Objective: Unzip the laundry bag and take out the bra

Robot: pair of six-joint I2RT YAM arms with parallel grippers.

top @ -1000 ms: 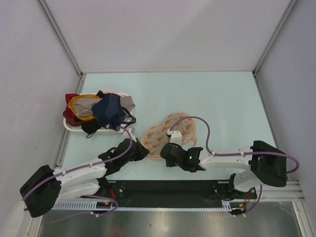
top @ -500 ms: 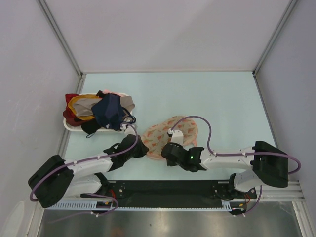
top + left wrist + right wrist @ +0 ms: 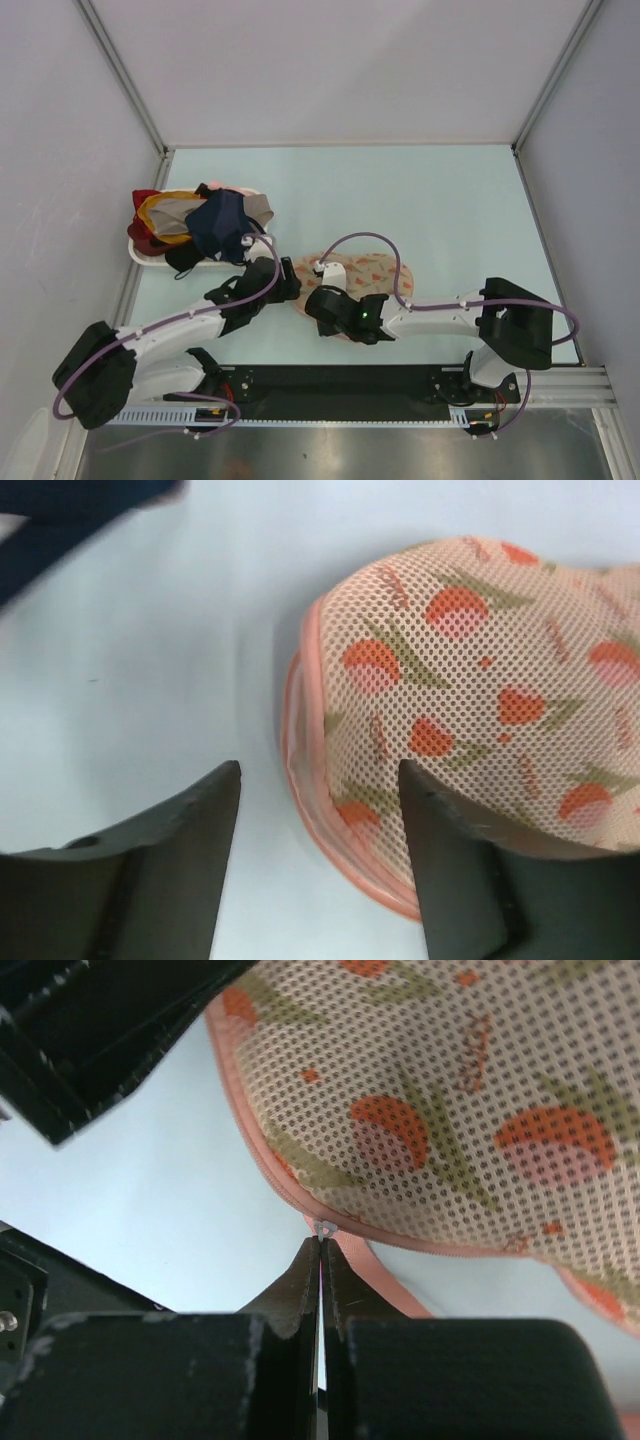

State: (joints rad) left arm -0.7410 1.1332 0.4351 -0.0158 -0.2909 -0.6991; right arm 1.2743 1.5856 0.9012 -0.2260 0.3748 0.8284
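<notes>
Count: one laundry bag (image 3: 378, 272), one white tray (image 3: 140, 256) holding one heap of garments (image 3: 205, 222), two arms. The bag is a flat oval of fine round-hole mesh, beige-pink with red-orange fruit-like motifs and olive leaves, with smooth pink piping and zip round the rim. It lies flat on the pale blue counter (image 3: 450, 210). Left gripper (image 3: 318, 775): jaws wide, holding nothing, black wedge-shaped fingers. The bag's rounded end sits in the gap, rim roughly midway between them, one finger over the bag's edge and the other over bare counter. Right gripper (image 3: 322, 1248): jaws closed tight, only a hairline seam between them, tips right at the pink rim. A small pale zip pull (image 3: 325, 1227) sits just off those tips. It looks nipped there, but the wrist view is too tight to confirm. The rest of the bag spreads away beyond the tips. From above, both sets of jaws meet at the same end of the bag, near each other, and the heap is close behind the left jaws.
</notes>
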